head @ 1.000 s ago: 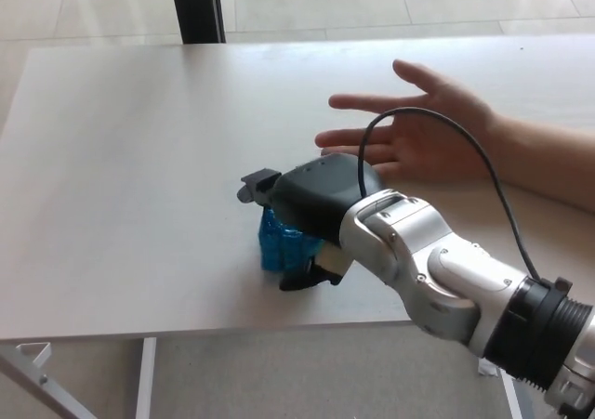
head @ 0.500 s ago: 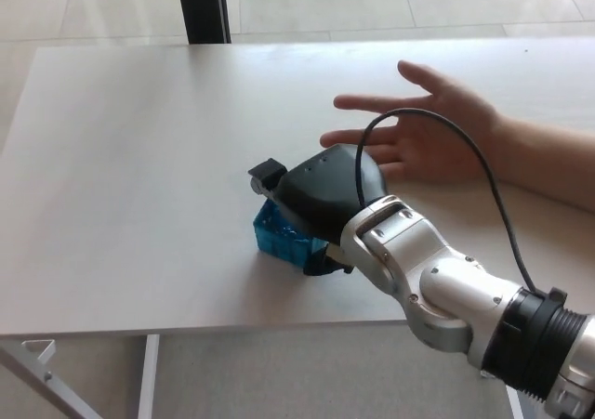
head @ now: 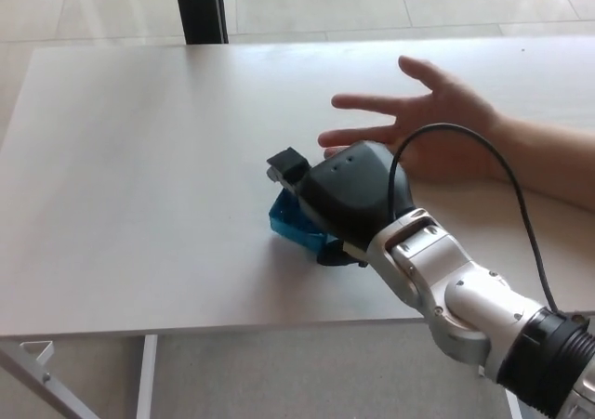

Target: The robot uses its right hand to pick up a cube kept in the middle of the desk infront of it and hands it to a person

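Gripping translucent blue cube (head: pixel 290 224) at frame center, right hand (head: pixel 349 196), glossy black shell, fingers closed around it on matte white surface (head: pixel 139 159). Person's open palm (head: pixel 437 126) lies flat just beyond, upper right.

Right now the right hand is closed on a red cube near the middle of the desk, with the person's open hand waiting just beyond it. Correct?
Not quite: the cube is blue, not red, as the head view shows. The rest holds: the right hand is closed on it near the middle of the desk, and the person's open hand waits just beyond.
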